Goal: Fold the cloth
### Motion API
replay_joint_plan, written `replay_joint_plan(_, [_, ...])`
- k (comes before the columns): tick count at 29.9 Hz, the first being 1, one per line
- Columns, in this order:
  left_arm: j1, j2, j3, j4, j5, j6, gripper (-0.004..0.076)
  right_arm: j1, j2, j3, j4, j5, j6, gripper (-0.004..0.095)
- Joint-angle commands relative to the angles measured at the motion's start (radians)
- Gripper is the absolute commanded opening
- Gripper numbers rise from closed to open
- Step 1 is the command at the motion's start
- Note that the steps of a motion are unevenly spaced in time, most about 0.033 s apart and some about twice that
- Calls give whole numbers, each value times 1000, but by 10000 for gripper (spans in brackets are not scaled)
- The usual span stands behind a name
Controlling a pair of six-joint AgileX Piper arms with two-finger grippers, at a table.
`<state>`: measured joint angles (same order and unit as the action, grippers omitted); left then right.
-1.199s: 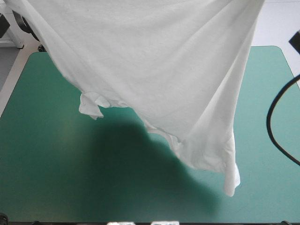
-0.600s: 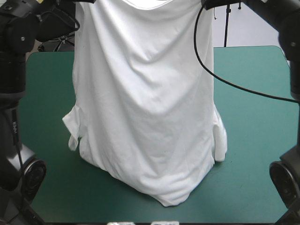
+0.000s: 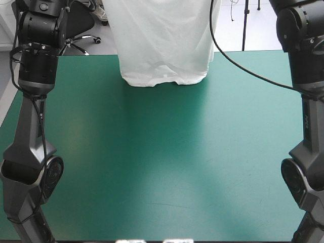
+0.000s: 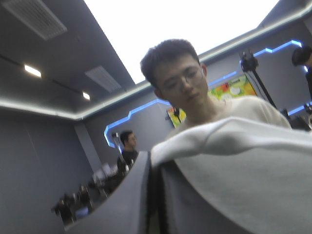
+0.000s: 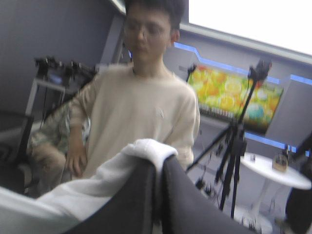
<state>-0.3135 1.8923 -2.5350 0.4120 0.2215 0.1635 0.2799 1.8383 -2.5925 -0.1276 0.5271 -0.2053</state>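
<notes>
T-shirt (image 3: 164,40) hangs pinched in left tool (image 4: 155,165) and right tool (image 5: 158,166).

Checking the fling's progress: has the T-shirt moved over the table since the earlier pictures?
Yes. The T-shirt has swung away toward the far edge of the table; earlier it hung over the middle.

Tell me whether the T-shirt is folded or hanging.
Hanging, not folded: the T-shirt drapes down from above, its hem over the table's far side.

Soft shadow across the teal-green table (image 3: 162,152). Past its far-left corner, a black office chair (image 3: 83,23) on pale floor (image 3: 260,38). Beyond the left gripper (image 4: 154,163), grey ceiling (image 4: 63,53), lit panels (image 4: 32,70); ahead of the right gripper (image 5: 158,165), black tripod (image 5: 237,141), round white side table (image 5: 270,171).
</notes>
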Motion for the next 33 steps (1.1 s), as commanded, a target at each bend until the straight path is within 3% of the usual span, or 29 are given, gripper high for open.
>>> replay_joint_plan(1, [39,0,-20,10,157,-174,-17,-65,-1,37,16,96,51,-17])
replay_joint_plan(5, [77,66,10,14,501,-394,-17,-99,1,231,109,142,-6,-17])
replay_joint_plan(9, [74,95,123,7,660,-401,-17,-99,-1,426,128,191,-13,-17])
replay_joint_plan(16, [74,48,439,6,650,-425,-17,-111,-40,780,254,139,-92,-17])
replay_joint_plan(24, [74,-182,929,-43,414,-425,-17,-200,-169,1048,495,107,-256,-17])
replay_joint_plan(33, [74,-419,1371,-156,276,-388,-17,-224,-297,1272,556,184,-325,-17])
